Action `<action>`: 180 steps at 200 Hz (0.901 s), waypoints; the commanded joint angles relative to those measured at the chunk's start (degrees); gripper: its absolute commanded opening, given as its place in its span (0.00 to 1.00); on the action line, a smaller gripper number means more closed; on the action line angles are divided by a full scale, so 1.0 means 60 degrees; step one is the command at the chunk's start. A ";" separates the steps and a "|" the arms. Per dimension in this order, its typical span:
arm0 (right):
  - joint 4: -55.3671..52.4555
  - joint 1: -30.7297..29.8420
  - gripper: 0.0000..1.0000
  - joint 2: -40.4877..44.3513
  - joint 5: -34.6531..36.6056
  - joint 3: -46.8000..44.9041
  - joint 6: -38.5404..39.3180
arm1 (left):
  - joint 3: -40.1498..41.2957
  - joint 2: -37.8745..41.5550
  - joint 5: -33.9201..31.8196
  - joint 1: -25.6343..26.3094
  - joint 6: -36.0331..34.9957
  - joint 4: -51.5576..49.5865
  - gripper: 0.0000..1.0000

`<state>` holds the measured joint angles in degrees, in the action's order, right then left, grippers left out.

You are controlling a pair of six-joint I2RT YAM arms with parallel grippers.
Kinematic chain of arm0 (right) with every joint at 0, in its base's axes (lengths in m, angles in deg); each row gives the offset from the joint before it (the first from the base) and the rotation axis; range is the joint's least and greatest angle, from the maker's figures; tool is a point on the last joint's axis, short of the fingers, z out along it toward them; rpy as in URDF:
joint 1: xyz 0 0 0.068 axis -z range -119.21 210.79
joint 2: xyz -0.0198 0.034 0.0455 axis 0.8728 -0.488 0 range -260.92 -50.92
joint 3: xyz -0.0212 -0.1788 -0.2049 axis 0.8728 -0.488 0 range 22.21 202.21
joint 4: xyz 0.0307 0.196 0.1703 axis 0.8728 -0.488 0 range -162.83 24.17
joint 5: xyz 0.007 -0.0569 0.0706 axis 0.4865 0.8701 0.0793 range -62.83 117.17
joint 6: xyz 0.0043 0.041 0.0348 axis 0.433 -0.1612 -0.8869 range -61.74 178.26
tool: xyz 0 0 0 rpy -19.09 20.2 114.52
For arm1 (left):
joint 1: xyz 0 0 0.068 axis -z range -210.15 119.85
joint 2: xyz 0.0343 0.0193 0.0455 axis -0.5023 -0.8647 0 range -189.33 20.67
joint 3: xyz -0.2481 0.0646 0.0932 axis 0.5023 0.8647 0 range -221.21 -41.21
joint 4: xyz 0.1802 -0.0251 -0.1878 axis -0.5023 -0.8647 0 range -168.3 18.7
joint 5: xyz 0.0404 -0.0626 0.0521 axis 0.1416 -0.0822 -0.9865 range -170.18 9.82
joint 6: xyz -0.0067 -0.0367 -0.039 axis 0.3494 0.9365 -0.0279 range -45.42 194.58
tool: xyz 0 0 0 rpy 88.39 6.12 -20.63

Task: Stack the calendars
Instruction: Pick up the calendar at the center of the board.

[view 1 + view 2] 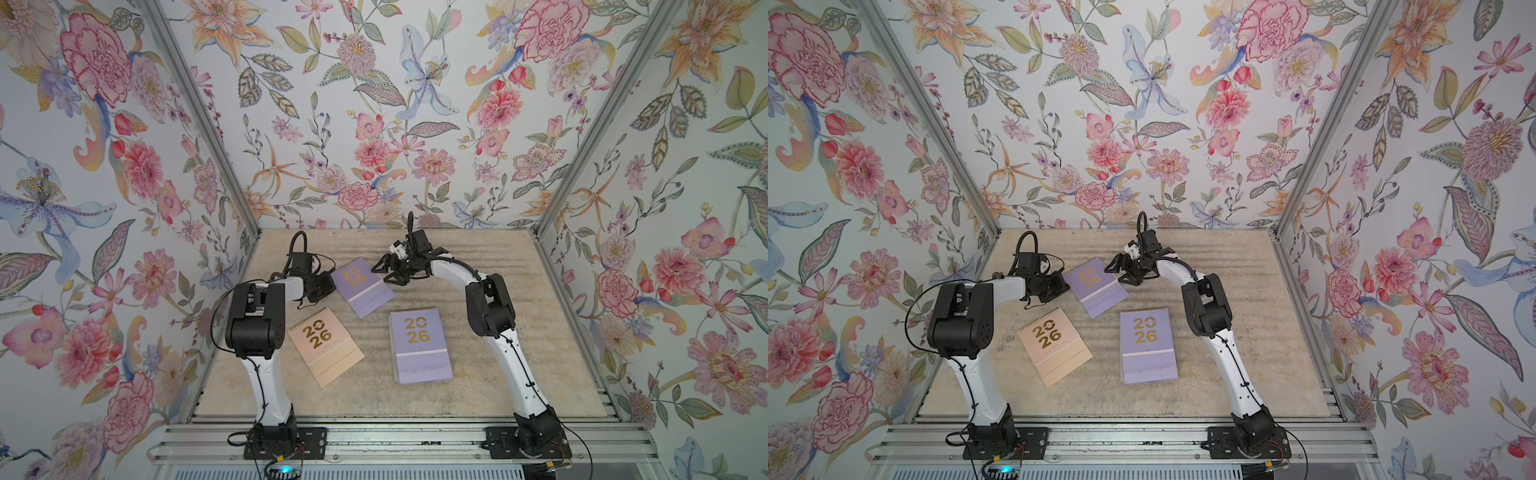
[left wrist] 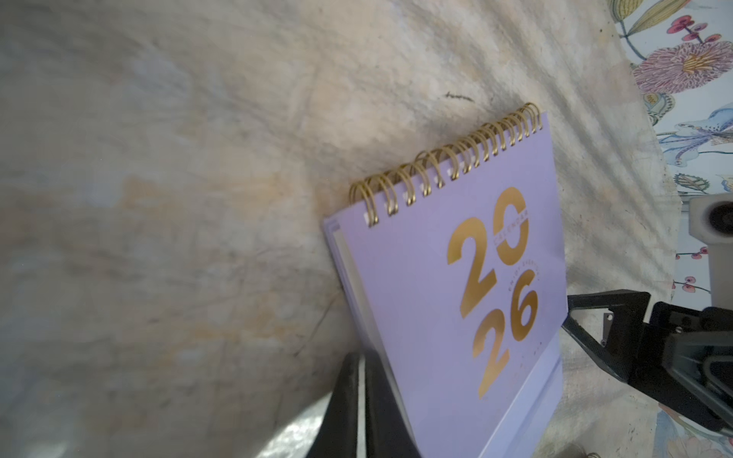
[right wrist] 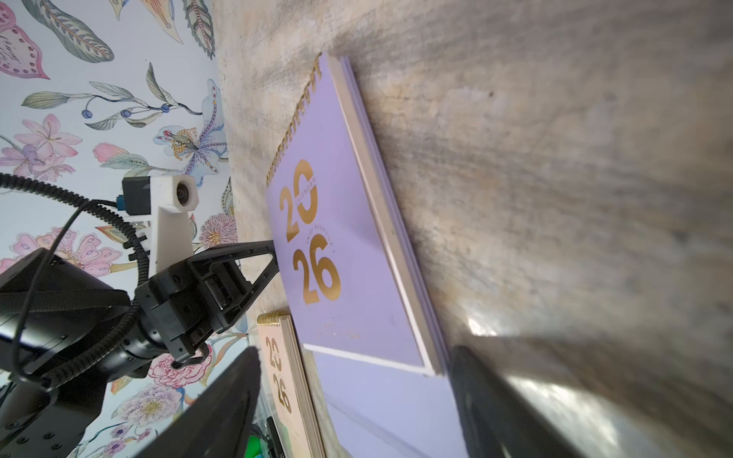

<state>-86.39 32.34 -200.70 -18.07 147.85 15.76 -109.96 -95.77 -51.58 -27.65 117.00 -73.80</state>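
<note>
- The lilac calendar (image 1: 363, 289), lying aslant at the far middle of the table (image 1: 478, 386), is being touched at its side edge by the left gripper (image 1: 331, 286), its jaws closed and empty.
- The right gripper (image 1: 388, 274) is being held wide open at the calendar's opposite far corner, and nothing is being gripped by it.
- The peach calendar (image 1: 326, 349) is lying flat by the left arm. The lilac stack (image 1: 419, 349) is lying by the right arm, apart from it.
- Each calendar is being judged light and stiff-covered, with loose pages and a smooth, possibly slippery face. A side edge is being preferred for a hold, and the spiral binding (image 2: 444, 158) is being avoided.
- Gold "2026" is being shown on every cover, with "CALENDAR" across the zero. The smaller line is too blurred to read, and no brand is being seen.
</note>
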 commanded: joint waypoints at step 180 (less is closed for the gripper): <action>0.5904 -0.0298 0.43 -0.0027 -0.2120 -0.1641 -0.4139 | -0.0102 -0.0767 0.0551 0.0473 0.0812 0.0181 0.10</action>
<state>-54.83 34.14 -201.07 -25.96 137.97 -7.62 -111.57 -97.72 -51.75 -27.12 121.59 -70.94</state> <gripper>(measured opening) 0.450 0.099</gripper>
